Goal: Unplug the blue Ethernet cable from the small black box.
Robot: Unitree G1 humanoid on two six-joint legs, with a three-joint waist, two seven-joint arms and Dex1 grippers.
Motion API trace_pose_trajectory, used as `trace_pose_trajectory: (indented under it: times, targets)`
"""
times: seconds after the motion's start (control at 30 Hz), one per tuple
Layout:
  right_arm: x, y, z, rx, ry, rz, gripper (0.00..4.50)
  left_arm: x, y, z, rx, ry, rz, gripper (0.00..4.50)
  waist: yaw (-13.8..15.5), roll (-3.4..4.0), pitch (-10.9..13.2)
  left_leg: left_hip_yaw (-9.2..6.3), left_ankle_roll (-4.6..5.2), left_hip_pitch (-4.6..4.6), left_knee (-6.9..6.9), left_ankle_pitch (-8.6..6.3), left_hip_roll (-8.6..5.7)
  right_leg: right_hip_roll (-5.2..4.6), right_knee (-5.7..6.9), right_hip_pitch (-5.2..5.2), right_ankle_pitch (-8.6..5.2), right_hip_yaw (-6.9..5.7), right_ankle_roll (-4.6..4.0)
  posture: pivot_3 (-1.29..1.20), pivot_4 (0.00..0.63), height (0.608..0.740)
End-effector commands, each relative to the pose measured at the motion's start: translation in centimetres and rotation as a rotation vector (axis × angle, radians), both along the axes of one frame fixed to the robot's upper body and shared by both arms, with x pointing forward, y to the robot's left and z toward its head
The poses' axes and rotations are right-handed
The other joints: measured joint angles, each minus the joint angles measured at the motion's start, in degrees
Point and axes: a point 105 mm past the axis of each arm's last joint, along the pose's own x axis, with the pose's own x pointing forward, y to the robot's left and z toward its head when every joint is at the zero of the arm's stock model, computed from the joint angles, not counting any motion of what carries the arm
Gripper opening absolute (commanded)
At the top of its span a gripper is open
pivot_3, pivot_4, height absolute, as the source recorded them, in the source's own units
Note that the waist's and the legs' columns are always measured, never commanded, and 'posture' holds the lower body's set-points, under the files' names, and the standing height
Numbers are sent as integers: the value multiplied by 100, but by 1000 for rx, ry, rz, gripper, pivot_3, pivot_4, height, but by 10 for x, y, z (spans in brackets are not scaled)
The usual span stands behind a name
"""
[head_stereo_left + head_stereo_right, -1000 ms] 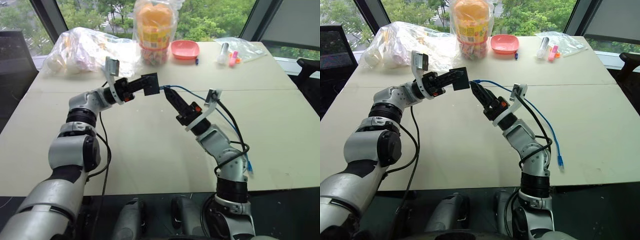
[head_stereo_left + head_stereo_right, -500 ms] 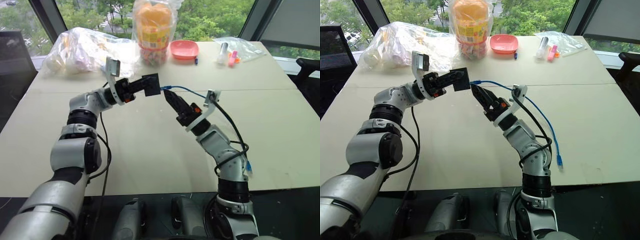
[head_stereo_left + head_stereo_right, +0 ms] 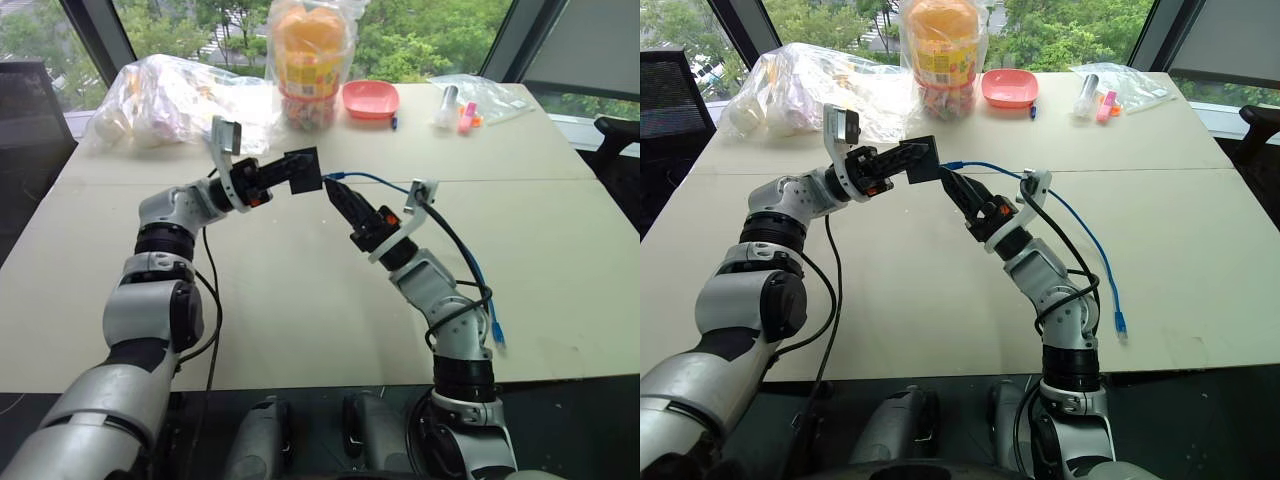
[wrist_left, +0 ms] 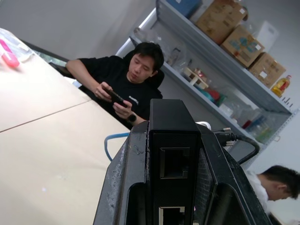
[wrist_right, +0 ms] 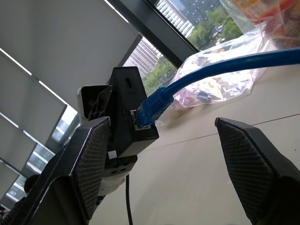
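We hold the small matte black plastic box (image 3: pixel 302 170) up off the pale beige table (image 3: pixel 300 290), clamped between the two black fingers of our left gripper (image 3: pixel 281 176), which are closed tight on it. In the left wrist view the box (image 4: pixel 172 154) stands edge-on between those fingers (image 4: pixel 123 187), with an empty square port facing the camera.

The thin bright blue Ethernet cable (image 3: pixel 1040 195) is still plugged into the side of the box that faces our right arm. In the right wrist view its blue plug (image 5: pixel 151 108) sits in the port of the box (image 5: pixel 129 115). From there the cable arcs behind our right wrist, runs down across the table and ends in a small clear plug (image 3: pixel 1121 322) lying near the table's front edge.

Our right gripper (image 3: pixel 338 192) points up at the box, just beside the plug. Its fingers (image 5: pixel 91 159) stand wide apart with nothing between them, the cable passing above the gap.
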Motion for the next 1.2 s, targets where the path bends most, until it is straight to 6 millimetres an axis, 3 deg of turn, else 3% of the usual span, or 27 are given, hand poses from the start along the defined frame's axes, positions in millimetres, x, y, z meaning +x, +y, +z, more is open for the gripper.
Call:
trace_pose_trajectory:
  times: [0.03,0.17,0.23,0.47,0.8,1.03,1.2]
  targets:
    - [-2,3,14,14,-57,8,3717,-2,-2,12,-18,-50,-15,533,0,0,0,0,0,0,0,0,0,0,0,0,0,0,0,0,150,740]
    - [-2,5,13,14,-56,10,3717,-3,-2,11,-17,-47,-19,533,1,0,0,0,0,0,0,0,0,0,0,0,0,0,0,0,150,740]
    - [-2,7,13,12,-56,15,3200,-3,-2,10,-17,-44,-20,533,1,0,0,0,0,0,0,0,0,0,0,0,0,0,0,0,150,740]
    - [-3,15,8,-10,-55,35,20,-5,-4,7,-17,-34,-27,533,0,0,0,0,0,0,0,0,0,1,0,-1,0,0,0,0,150,740]
    - [3,10,8,5,-44,3,20,-4,0,7,-16,-25,-11,533,1,0,0,0,0,0,0,0,0,-1,0,0,0,0,0,0,150,740]
    - [26,-40,8,96,7,-191,20,-11,31,7,37,-23,7,533,-14,0,0,-1,0,1,0,0,3,-6,1,-1,0,0,0,0,150,740]
    - [31,-50,7,97,18,-232,20,-14,43,6,67,-22,22,533,21,1,-1,0,0,2,0,0,-5,-10,-1,2,0,1,0,0,150,740]
